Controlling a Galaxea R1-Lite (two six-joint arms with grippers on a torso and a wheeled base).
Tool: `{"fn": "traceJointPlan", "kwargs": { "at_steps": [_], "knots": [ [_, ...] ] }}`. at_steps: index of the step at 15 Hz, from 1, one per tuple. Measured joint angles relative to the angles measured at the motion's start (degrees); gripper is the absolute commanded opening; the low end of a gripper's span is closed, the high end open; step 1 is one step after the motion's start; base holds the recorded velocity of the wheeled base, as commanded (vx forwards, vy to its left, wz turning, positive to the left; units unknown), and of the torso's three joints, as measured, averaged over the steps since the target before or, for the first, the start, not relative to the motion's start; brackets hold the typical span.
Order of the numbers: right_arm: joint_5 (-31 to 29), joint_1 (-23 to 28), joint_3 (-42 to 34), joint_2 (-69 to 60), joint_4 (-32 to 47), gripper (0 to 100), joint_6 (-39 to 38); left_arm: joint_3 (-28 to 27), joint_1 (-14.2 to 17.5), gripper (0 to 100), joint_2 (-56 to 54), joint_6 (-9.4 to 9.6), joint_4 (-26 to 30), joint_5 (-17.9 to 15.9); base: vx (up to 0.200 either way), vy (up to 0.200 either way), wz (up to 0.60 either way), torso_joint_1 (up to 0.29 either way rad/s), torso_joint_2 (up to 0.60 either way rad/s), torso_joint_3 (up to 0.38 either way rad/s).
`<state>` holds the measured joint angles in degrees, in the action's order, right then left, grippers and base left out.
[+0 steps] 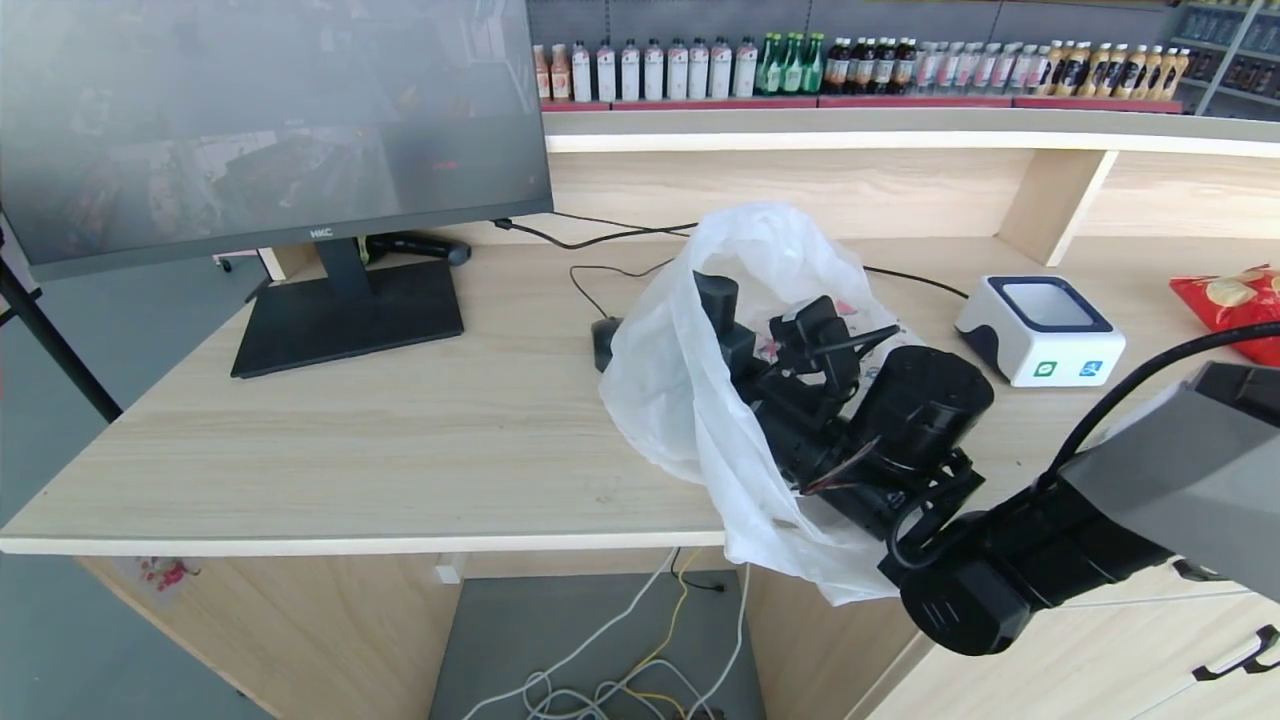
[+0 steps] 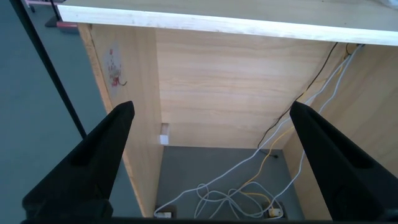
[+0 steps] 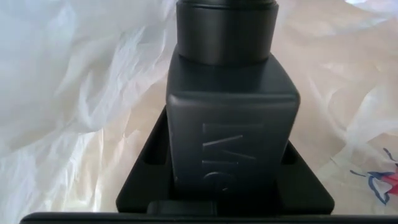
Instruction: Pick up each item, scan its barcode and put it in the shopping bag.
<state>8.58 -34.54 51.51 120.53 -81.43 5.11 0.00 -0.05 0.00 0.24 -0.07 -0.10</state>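
The right hand (image 1: pixel 738 348), clamped on a dark grey bottle (image 3: pixel 231 124), sits inside the shopping bag (image 1: pixel 670 390) on the worktop (image 1: pixel 400 440), so this looks like the bagging step. Next it likely needs to let go and back out without snagging the plastic. The left hand (image 2: pixel 211 162) hangs below the worktop's edge, fingers apart.

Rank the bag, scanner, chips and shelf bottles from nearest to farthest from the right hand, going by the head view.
1. Bag: around the right hand.
2. Scanner: to its right.
3. Chips: farther right, at the edge.
4. Shelf bottles: far behind.
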Motion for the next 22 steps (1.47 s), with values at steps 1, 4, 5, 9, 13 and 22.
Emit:
{"fn": "traceJointPlan", "kwargs": {
  "at_steps": [1, 4, 5, 9, 13, 22],
  "knots": [
    [0.0, 0.0, -0.6, 0.1, -0.2, 0, 0.0, 0.0, 0.0, 100, 0.0, 0.02, 0.0, 0.0, 0.000, 0.000, 0.00, 0.000, 0.00, 0.000],
    [0.0, 0.2, -2.0, 0.3, -1.5, 0, -0.5, 0.0, 0.0, 100, 0.0, 0.00, 0.0, 0.0, 0.000, 0.000, 0.00, 0.000, 0.00, 0.000],
    [0.0, 0.5, -2.3, 0.4, -1.6, 0, -0.5, 0.0, 0.0, 100, 0.0, 0.00, 0.0, 0.0, 0.000, 0.000, 0.00, 0.000, 0.00, 0.000],
    [0.1, 1.3, -3.4, 0.4, -2.3, 0, -0.6, 0.0, 0.0, 100, 0.0, 0.02, 0.0, 0.0, 0.000, 0.000, 0.00, 0.000, 0.00, 0.000],
    [0.0, 1.3, -4.2, 0.3, -2.4, 0, -0.6, 0.0, 0.0, 100, 0.0, 0.02, 0.0, 0.0, 0.000, 0.000, 0.00, 0.000, 0.00, 0.000],
    [0.0, 2.8, -4.0, -0.6, -2.0, 100, -2.3, 0.0, 0.0, 100, 0.0, 0.02, 0.0, 0.0, 0.000, 0.000, 0.00, 0.000, 0.00, 0.000]
  ]
}}
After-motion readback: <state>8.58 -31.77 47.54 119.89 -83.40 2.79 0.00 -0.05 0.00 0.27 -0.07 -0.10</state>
